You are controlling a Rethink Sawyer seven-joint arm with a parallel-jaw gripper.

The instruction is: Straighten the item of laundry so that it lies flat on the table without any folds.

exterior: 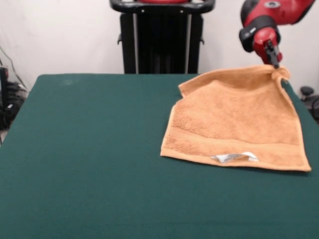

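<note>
The orange-tan terry towel lies on the right part of the dark green table. Its near hem rests flat on the table, with a white care tag curled at that hem. Its far right corner is lifted and bunched at my gripper. The gripper comes down from the red arm at the upper right and is shut on that corner, so the far edge hangs slack from it down toward the left. The far left corner rests on the table.
The robot's black pedestal stands behind the table's far edge. Cables and dark equipment sit beyond the left edge. A dark object shows past the right edge.
</note>
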